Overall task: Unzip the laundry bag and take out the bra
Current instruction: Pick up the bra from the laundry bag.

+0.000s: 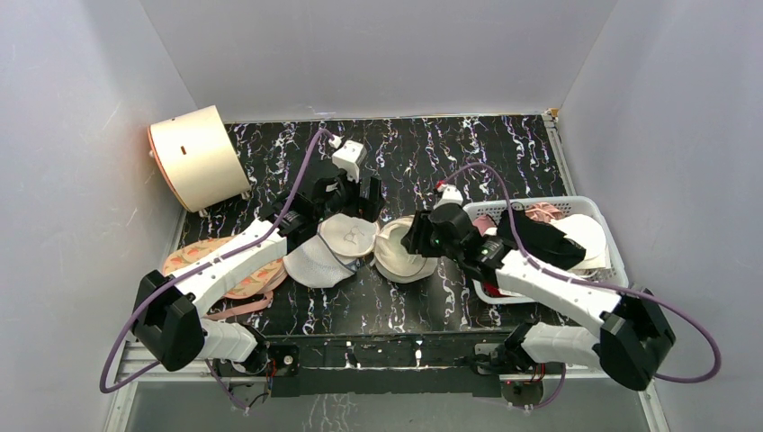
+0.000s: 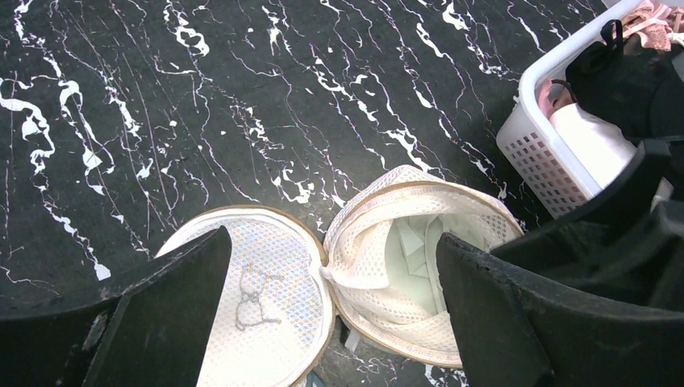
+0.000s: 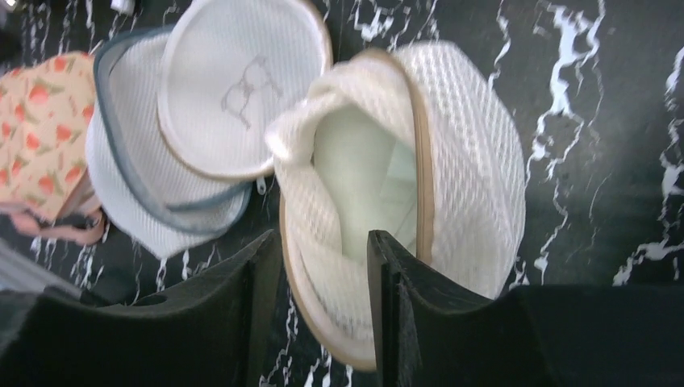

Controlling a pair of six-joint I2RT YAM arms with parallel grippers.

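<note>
The cream mesh laundry bag lies open like a clam at mid-table. Its flat lid [image 1: 349, 236] with the black line drawing [image 2: 252, 300] is flipped to the left, and its body [image 1: 400, 256] gapes to the right. Inside the body shows the pale white bra [image 2: 411, 258], also seen in the right wrist view [image 3: 363, 177]; no black parts show. My left gripper [image 1: 349, 209] hovers open above the hinge, empty [image 2: 332, 242]. My right gripper [image 1: 421, 241] is closing on the near rim of the bag's body [image 3: 323, 242], one finger inside and one outside.
A white mesh dome bag with a dark zipper [image 1: 310, 265] lies under the lid. A peach printed bra [image 1: 202, 261] lies at the left. A white basket [image 1: 540, 205] with black and pink garments stands at the right. A cream cylinder [image 1: 193, 157] stands at the back left.
</note>
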